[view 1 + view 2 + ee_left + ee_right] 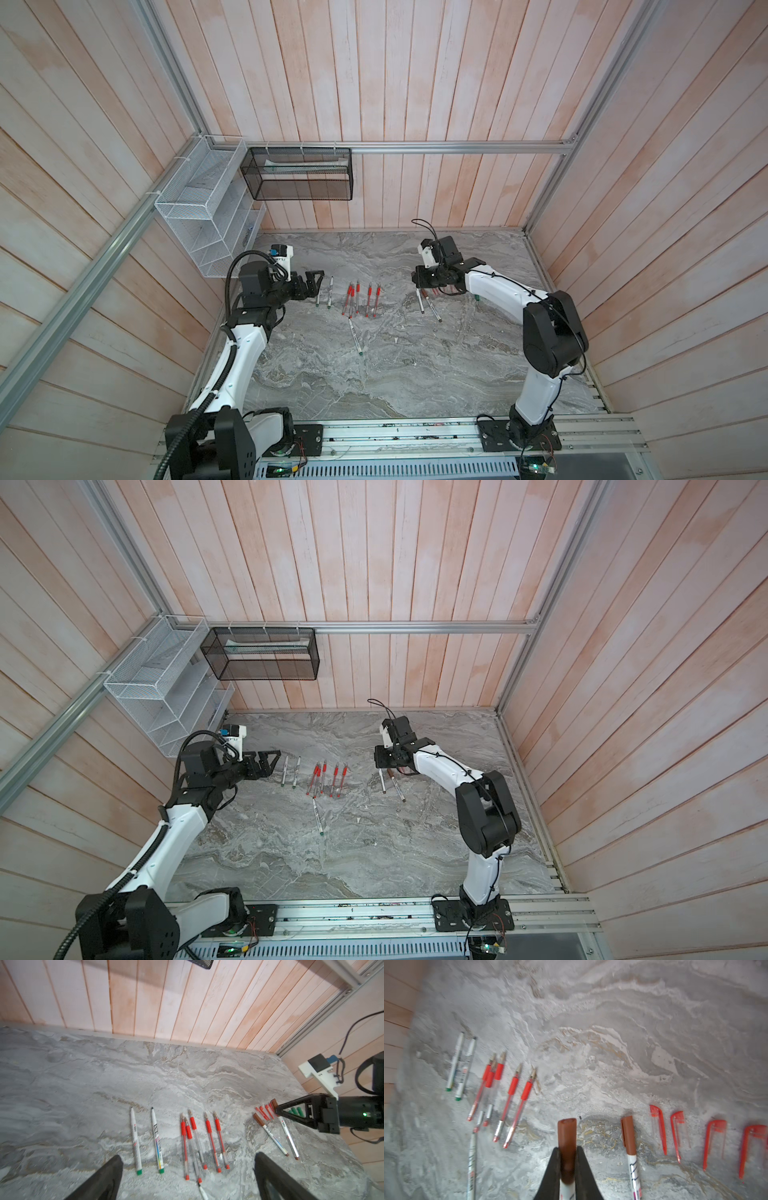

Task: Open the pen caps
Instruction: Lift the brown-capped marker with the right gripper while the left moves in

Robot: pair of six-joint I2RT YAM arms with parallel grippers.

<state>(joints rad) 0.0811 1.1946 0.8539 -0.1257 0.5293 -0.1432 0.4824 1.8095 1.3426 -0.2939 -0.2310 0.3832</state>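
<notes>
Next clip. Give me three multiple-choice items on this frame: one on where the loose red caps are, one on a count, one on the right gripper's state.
1. Where do the loose red caps lie?
A. Fitted on their pens
B. On the table, in a row beside the free brown-capped marker
C. Lifted off the table in a gripper

2. How many loose red caps does the right wrist view show?
A. Two
B. Seven
C. Four

3. What is the right gripper doing?
A. Shut on a brown cap
B. Open, holding nothing
C. Shut on nothing

Answers:
1 B, they lie flat on the table next to that marker.
2 C, four clipped red caps can be counted there.
3 A, its jaws are clamped on either side of that cap.
</notes>
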